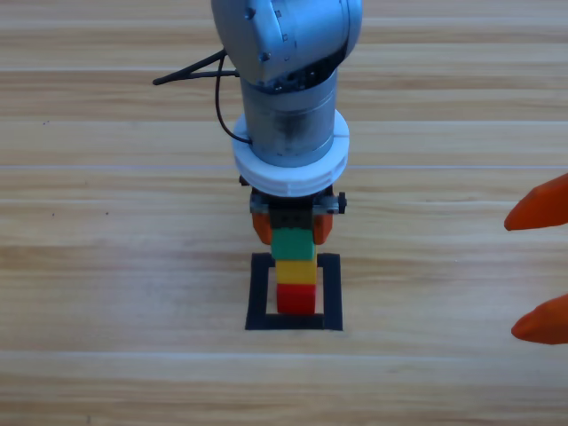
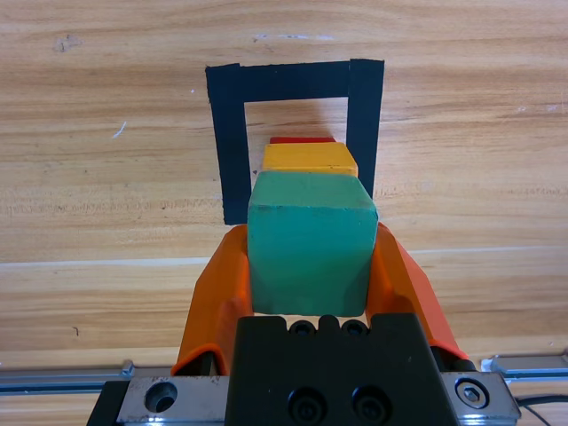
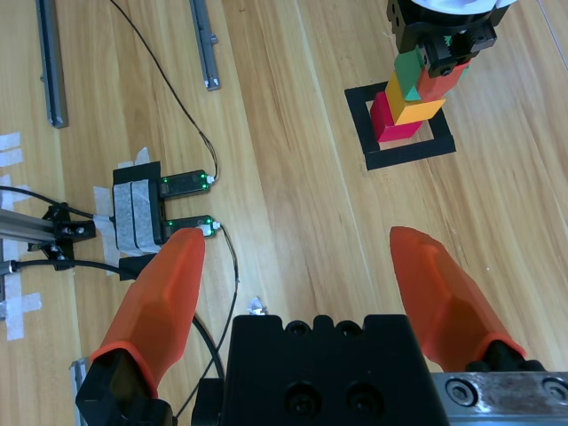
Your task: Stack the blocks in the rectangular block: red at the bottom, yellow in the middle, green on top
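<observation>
Inside the rectangular block [image 1: 259, 293], an outline of black tape, stands a stack of the blocks: the red cube [image 1: 296, 297] at the bottom, the yellow cube [image 1: 295, 271] on it, and the green cube [image 1: 293, 244] on top. My left gripper [image 1: 293, 229] comes down from the top at the middle and is shut on the green cube [image 2: 309, 253], one orange jaw against each side. The left wrist view shows yellow [image 2: 308, 158] and a sliver of red [image 2: 303, 139] beyond the green one. My right gripper [image 1: 513, 275] waits open at the right edge, holding nothing.
In the right wrist view, a small black box with green lights [image 3: 164, 200] is taped to the table, thin cables [image 3: 177, 106] run from it, and two metal rails [image 3: 49, 62] lie beyond. The stack [image 3: 404, 102] is far off at the upper right there.
</observation>
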`<state>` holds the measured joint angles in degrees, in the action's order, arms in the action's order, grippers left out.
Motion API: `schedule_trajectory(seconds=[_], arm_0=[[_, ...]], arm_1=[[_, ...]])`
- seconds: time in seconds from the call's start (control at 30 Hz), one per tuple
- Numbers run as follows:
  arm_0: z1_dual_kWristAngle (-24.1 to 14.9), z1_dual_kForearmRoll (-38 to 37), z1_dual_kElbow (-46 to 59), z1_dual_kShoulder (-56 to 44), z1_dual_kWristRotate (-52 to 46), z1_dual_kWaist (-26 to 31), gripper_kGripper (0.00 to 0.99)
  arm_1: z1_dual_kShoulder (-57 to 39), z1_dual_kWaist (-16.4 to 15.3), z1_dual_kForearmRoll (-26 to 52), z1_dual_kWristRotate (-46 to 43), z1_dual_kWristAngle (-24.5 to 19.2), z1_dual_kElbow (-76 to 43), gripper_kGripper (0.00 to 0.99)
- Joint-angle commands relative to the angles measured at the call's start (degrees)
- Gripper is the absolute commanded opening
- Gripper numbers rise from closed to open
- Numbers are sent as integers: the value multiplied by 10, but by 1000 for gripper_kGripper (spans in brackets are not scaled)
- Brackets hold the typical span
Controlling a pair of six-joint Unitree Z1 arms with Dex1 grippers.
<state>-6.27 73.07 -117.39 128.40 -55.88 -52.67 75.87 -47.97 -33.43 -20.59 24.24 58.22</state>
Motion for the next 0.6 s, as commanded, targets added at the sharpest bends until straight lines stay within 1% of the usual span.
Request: schedule_trajectory(seconds=[0.03,0.07,0.1,0.13,0.17,0.6], arm_0=[[0,-4,4,21,-9,-11,104],[0,-4,2,21,-8,-12,322],[0,-3,0,19,-9,-14,727],[-1,-2,1,17,-12,-15,917],[-1,-2,1,14,-12,-15,985],[-8,0,2,-18,-6,-15,990]], arm_1=[[19,-18,-10,-2,-1,1,923],[19,-18,-10,-2,-1,1,923],[19,-18,-10,-2,-1,1,923],[19,-18,-10,-2,-1,1,923],[19,-18,-10,-2,-1,1,923],[19,-18,-10,-2,-1,1,923]])
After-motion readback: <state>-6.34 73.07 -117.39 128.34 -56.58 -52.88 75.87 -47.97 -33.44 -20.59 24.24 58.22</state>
